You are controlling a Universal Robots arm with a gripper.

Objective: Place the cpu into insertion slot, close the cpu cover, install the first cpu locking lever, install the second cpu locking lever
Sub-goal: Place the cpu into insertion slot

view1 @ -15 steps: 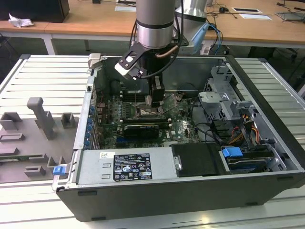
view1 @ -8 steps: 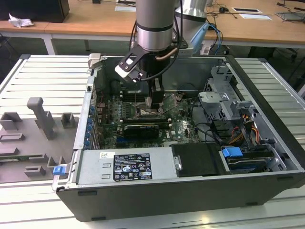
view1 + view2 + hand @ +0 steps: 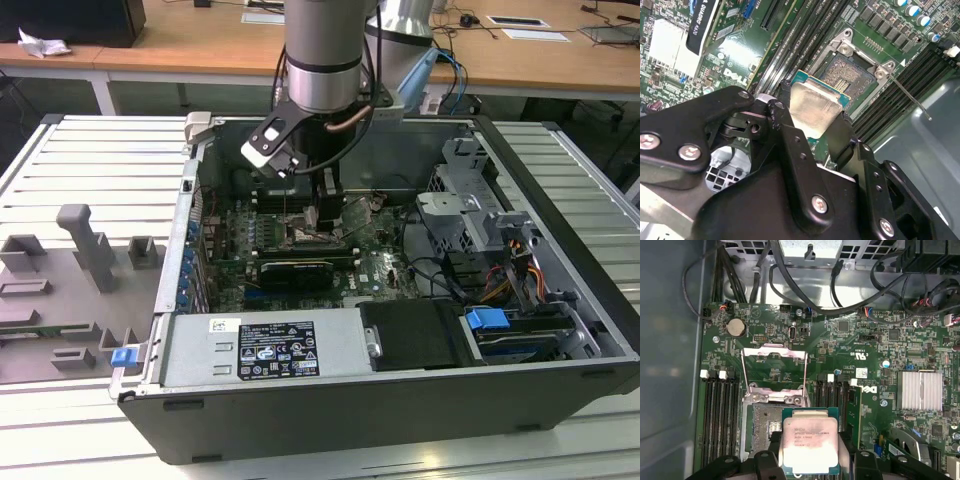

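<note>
So the claw [image 3: 812, 119] is clamped on the cpu [image 3: 812, 107], one black finger on each side edge, silvery face up. In the first wrist view the cpu [image 3: 810, 440] hangs partly over the insertion slot [image 3: 762, 432]. It's off to one side, so a strip of the dark pin field is uncovered. Can't tell if it's touching the slot.

The cpu cover [image 3: 775, 350] is flipped open, standing off the far edge of the slot. Black memory slots [image 3: 722, 415] run along both sides, and there's a finned heatsink [image 3: 920, 390] further out.

In the exterior view the claw [image 3: 320, 205] sits just above the frame's centre, down inside the open computer case [image 3: 560, 300], and the graphics card [image 3: 295, 272] is just below it in the picture.
</note>
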